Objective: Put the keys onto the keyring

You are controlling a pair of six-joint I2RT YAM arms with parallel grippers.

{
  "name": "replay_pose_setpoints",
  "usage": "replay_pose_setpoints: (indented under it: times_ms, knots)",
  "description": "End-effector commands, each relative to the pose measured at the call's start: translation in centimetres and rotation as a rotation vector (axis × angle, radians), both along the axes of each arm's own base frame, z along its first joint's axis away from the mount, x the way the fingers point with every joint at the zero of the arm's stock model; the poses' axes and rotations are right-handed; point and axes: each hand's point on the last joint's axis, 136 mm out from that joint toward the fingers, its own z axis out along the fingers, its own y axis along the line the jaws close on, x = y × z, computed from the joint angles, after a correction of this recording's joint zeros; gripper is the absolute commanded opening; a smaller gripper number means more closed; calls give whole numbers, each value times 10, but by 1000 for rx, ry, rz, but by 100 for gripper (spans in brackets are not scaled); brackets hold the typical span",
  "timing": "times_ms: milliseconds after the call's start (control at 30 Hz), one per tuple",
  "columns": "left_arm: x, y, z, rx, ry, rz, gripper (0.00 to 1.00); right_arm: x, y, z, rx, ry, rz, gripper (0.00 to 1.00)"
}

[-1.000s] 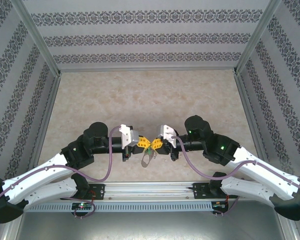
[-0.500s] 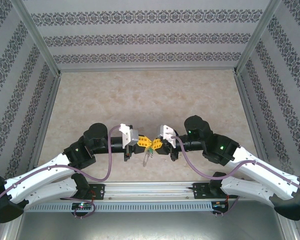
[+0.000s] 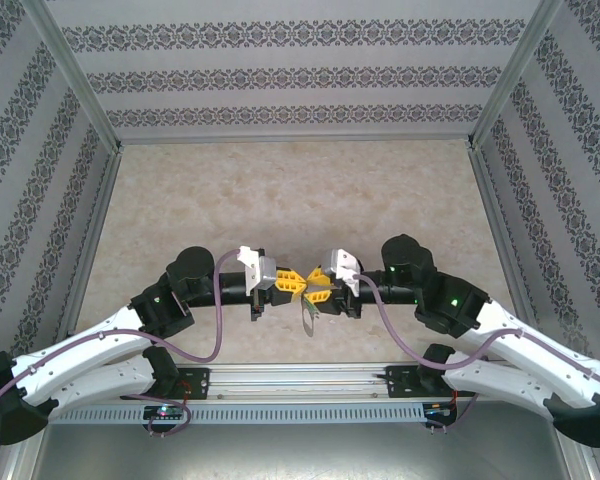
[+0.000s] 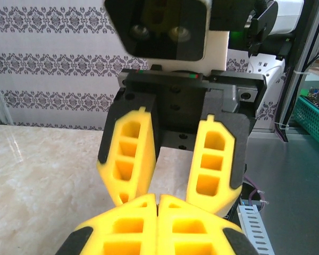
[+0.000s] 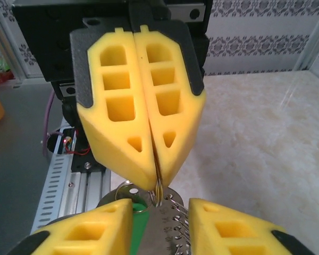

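left claw (image 5: 158,178) clamped on the keyring (image 3: 307,318) over the tabletop, green key (image 5: 137,223) dangling straight down inside the spread-apart right claw (image 5: 160,212), not gripped

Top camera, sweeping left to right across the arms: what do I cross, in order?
Left arm → left gripper → keyring, hanging below where the two sets of fingertips meet → right gripper → right arm.
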Motion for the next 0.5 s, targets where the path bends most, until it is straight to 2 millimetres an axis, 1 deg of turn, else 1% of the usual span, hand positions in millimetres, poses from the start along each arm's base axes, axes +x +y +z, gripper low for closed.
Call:
replay_pose_setpoints:
  times_ms: [0, 167, 300, 467]
  knots:
    - [-7, 3, 18, -65, -34, -23, 0, -2, -1, 10, 56, -33, -2, 36]
    - [-10, 2, 20, -67, -32, -39, 0, -4, 0, 10, 63, -29, 9, 36]
    - [-10, 1, 21, -75, -33, -47, 0, -2, 2, 8, 56, -17, 9, 32]
    - [-11, 1, 19, -74, -31, -51, 0, -2, 6, 10, 75, -12, 22, 26]
